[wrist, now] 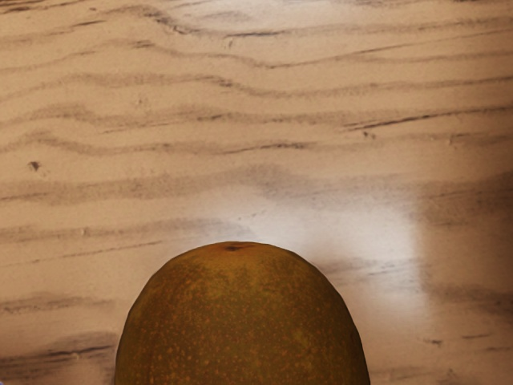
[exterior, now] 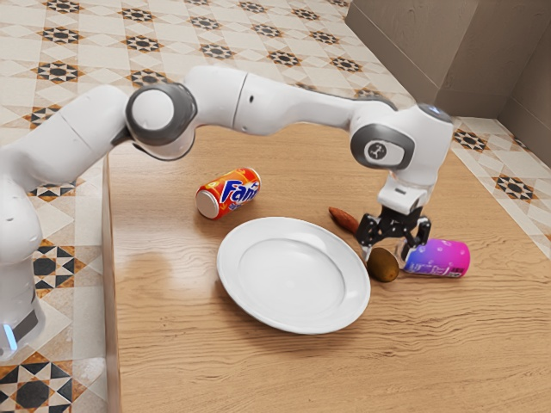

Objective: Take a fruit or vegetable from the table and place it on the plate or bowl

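Observation:
A brownish-green round fruit (exterior: 383, 264) lies on the wooden table just past the plate's rim toward the exterior view's right. My gripper (exterior: 393, 248) hovers directly over it, fingers spread open and pointing down, touching nothing. In the wrist view the fruit (wrist: 240, 317) sits right under my hand on the bare wood. The white plate (exterior: 258, 301) has nothing on it. A slim reddish-brown vegetable (exterior: 343, 219) lies beside the plate's far rim, close behind my gripper.
A purple-pink can (exterior: 439, 258) lies on its side right next to the fruit, toward the exterior view's right. An orange Fanta can (exterior: 228, 193) lies behind the plate on the exterior view's left. The table edge (exterior: 108, 284) runs along the left.

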You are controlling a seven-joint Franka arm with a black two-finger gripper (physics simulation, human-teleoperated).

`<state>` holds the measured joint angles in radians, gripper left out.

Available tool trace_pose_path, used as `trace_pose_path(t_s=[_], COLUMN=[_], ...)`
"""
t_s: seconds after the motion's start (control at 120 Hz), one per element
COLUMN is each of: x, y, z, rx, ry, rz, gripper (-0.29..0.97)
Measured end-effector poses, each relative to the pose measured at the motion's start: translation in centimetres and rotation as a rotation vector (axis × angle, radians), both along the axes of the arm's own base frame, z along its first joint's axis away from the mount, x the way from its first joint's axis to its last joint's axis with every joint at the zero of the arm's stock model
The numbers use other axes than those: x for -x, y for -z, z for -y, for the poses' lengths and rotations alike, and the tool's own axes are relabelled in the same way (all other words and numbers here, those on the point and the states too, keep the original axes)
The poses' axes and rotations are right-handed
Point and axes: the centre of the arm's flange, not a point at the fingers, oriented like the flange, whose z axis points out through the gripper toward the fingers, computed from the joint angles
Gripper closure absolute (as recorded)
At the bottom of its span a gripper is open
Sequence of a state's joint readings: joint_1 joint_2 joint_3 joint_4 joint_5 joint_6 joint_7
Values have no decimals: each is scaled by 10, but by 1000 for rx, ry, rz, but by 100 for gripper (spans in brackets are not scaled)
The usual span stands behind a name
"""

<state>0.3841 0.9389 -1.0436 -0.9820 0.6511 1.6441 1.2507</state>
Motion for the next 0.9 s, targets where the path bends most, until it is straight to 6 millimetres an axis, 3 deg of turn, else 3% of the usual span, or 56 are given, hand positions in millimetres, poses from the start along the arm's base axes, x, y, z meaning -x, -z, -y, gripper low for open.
trace_pose_path(t_s=[0.275, 0.458, 0.508, 0.542, 0.65, 0.783, 0.9], x=[-3, -5, -6, -6, -6, 15, 85], y=[12, 18, 21, 22, 22, -14, -77], z=[3, -2, -5, -5, -6, -6, -6], rx=[1, -5, -5, -3, -1, -81, -209], ry=[9, -6, -17, -22, -34, -55, -107], rz=[2, -5, -10, -11, -12, 9, 20], gripper=[0, 11, 19, 36, 43, 43, 42])
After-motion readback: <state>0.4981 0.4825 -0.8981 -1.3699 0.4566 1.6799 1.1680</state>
